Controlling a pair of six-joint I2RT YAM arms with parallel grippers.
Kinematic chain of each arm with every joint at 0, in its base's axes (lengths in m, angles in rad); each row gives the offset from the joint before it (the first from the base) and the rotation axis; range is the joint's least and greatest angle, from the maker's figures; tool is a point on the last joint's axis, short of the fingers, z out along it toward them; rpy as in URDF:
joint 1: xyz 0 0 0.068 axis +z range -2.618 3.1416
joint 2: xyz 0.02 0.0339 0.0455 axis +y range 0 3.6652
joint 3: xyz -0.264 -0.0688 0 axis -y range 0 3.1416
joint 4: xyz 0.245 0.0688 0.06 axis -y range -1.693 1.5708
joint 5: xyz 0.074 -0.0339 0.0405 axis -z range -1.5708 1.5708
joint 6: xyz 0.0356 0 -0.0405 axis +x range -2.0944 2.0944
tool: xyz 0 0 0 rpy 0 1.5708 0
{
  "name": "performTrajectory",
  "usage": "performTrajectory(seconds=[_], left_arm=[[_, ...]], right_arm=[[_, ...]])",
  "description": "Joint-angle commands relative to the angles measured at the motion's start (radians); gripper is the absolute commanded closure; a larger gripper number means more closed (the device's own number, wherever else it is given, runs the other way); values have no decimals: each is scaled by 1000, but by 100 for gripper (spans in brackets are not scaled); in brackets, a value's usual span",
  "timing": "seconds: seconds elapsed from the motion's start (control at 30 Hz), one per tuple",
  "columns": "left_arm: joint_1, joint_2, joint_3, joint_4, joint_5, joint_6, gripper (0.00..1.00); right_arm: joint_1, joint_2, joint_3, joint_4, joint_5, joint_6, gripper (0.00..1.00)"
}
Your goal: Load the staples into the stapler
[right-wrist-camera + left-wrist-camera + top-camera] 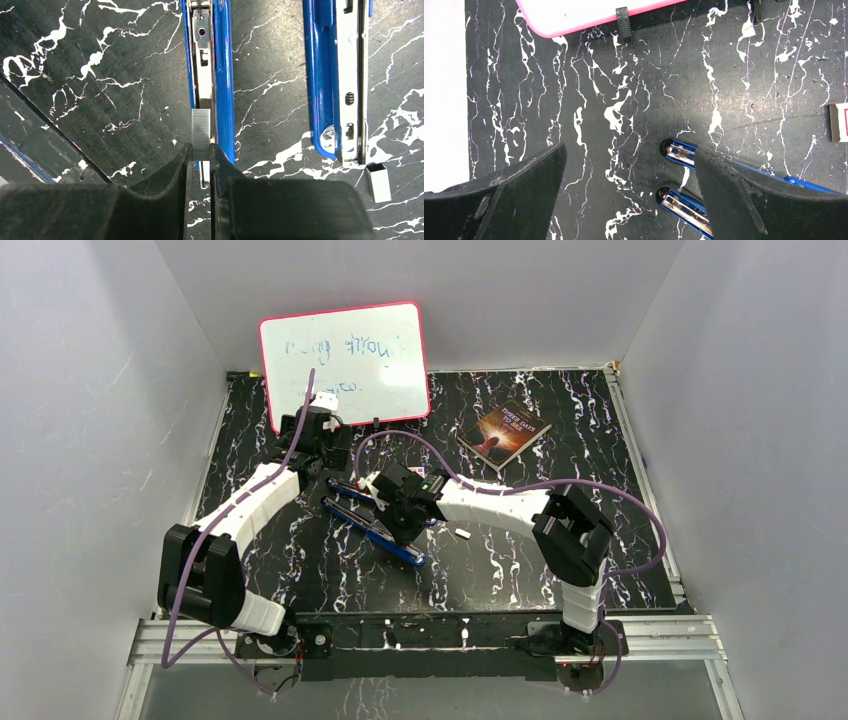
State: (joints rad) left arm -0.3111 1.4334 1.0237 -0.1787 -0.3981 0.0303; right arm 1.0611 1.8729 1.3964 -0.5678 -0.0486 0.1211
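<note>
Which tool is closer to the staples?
Right. The right tool pinches the staples, just above the open stapler. The left tool hangs open over one end of the staplers, away from the staples.

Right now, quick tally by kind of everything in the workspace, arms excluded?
Staplers, blue: 2
Staple strip, pinched in the right gripper: 1
Whiteboard, pink-framed: 1
Book: 1
Small white box: 1
Red-and-white box: 1
Total: 7
</note>
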Motion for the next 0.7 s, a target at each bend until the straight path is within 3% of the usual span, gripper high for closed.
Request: performTrajectory(seconds=[0.0, 0.67], left_arm=[[-7, -37, -4, 16, -22, 10, 2], [-8, -37, -5, 18, -25, 12, 2]], right_arm=[[-3, -55, 36, 36, 2, 40, 100], [-3, -17, 43, 10, 33, 59, 100]])
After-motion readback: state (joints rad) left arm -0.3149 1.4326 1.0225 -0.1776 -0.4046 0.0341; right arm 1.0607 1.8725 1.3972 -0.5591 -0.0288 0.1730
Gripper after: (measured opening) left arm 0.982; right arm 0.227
